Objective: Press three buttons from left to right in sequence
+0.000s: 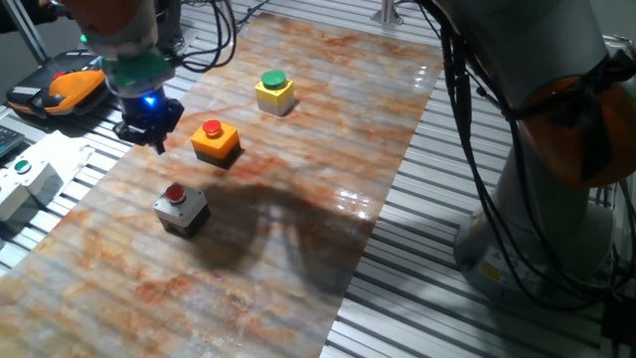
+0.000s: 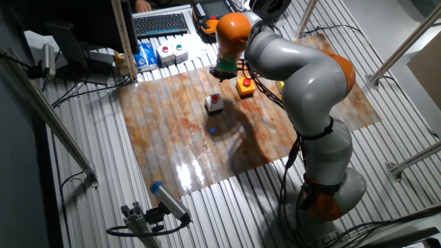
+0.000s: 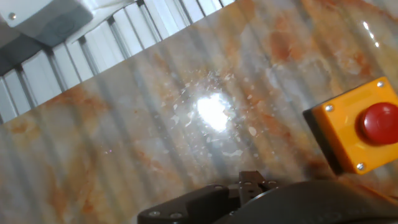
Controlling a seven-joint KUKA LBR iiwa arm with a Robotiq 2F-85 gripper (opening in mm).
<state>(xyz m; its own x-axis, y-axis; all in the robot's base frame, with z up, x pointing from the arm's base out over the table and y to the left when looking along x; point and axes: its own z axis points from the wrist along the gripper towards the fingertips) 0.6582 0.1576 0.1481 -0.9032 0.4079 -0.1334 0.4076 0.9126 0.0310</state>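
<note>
Three button boxes stand in a diagonal row on the marbled board (image 1: 298, 249). They are a grey one with a red cap (image 1: 181, 207), an orange one with a red cap (image 1: 216, 140) and a yellow one with a green cap (image 1: 275, 90). My gripper (image 1: 155, 139) hovers over the board's left edge, left of the orange box and beyond the grey one, touching neither. Its blue light is on. The other fixed view shows the gripper (image 2: 223, 74) just behind the grey box (image 2: 214, 103) and left of the orange box (image 2: 245, 85). The hand view shows the orange box (image 3: 357, 130) at right. The first fixed view shows the closed fingertips clearly.
A larger white box with a small green button (image 1: 24, 179) sits off the board at left. An orange-black device (image 1: 70, 88) lies behind it. The board rests on a slatted metal table (image 1: 437, 249). The robot's base (image 1: 556, 199) stands at right.
</note>
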